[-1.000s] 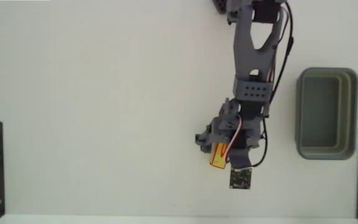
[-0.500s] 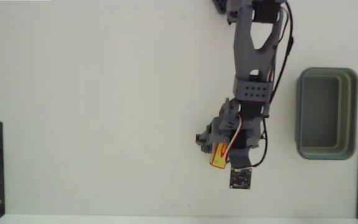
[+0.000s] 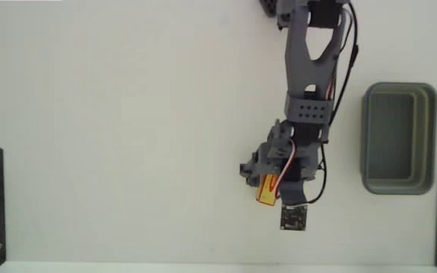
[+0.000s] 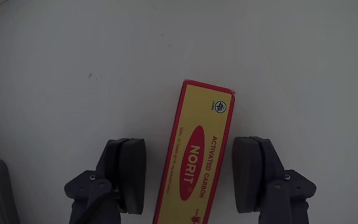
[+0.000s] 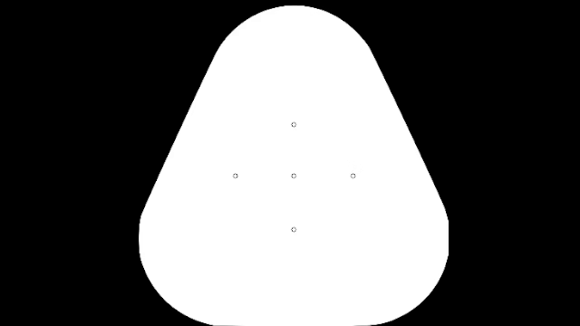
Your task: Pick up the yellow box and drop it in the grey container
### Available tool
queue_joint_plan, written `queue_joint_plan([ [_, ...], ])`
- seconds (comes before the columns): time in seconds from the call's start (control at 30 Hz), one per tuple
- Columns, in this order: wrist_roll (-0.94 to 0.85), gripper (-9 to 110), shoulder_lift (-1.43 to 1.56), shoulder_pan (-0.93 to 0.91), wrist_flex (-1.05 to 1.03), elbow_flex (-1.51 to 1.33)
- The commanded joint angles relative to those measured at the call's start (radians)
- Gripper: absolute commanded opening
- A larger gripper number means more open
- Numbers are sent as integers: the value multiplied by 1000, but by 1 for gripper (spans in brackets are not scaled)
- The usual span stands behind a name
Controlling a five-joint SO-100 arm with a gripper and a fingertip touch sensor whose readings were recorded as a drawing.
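Wrist view shows the yellow box lying flat on the white table, its long side running up between the two fingers of the gripper. One dark finger stands left of the box and the other right of it, both apart from its edges, so the jaws are spread and grip nothing. Seen from the fixed view, the box lies under the gripper, well left of the grey container.

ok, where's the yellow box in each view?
Fixed view: yellow box lower centre-right, mostly under the arm, left of the container.
Wrist view: box bottom centre, flat on the table between the open jaws, neither touching.
Shared landmark: the gripper.
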State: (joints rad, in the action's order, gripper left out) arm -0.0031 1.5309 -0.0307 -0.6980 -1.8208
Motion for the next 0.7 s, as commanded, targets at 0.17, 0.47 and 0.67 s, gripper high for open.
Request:
queue_joint_plan([
  [0.17, 3, 81, 24, -10, 12, 2],
  [0.47, 3, 78, 24, -10, 12, 2],
  [0.67, 3, 77, 24, -10, 12, 2],
])
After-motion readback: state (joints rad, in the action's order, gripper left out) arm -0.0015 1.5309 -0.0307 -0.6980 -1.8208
